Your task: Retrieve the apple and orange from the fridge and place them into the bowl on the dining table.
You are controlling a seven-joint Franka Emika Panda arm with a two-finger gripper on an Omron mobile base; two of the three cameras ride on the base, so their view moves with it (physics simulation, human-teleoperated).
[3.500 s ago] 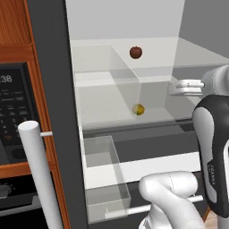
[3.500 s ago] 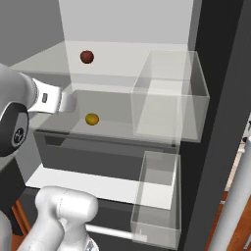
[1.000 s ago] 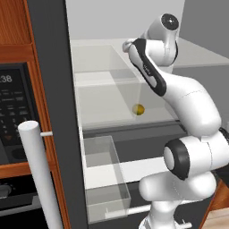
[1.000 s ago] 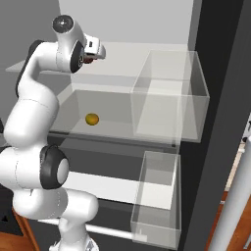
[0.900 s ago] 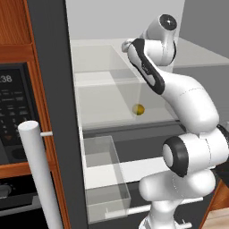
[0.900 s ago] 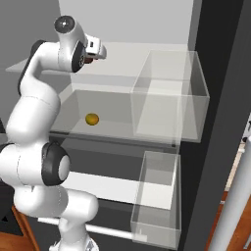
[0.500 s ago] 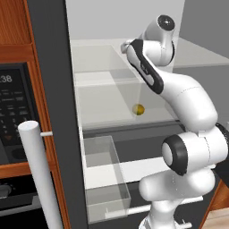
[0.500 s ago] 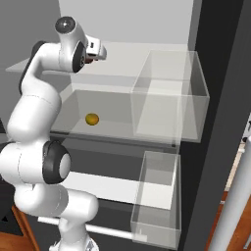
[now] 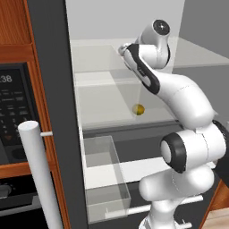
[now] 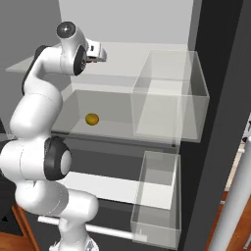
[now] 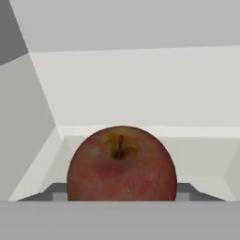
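Matt, speckled red apple (image 11: pixel 122 164); clear smooth plastic fridge (image 10: pixel 169 95) bins.

Rendered home kitchen indicated. Open fridge (image 9: pixel 58 112) seen, white interior, clear shelves (image 10: pixel 117 128), door bins (image 10: pixel 156 196), long white bar handle (image 9: pixel 40 174). Black microwave (image 9: pixel 13 116) set in wood cabinetry (image 9: pixel 13 27) beside it. Fruit stored inside: orange (image 9: pixel 138 109), apple (image 11: pixel 122 164).

Both base views look forward into the open fridge (image 9: pixel 125 67) from behind the arm; hand view faces the apple (image 11: pixel 122 164) closely.
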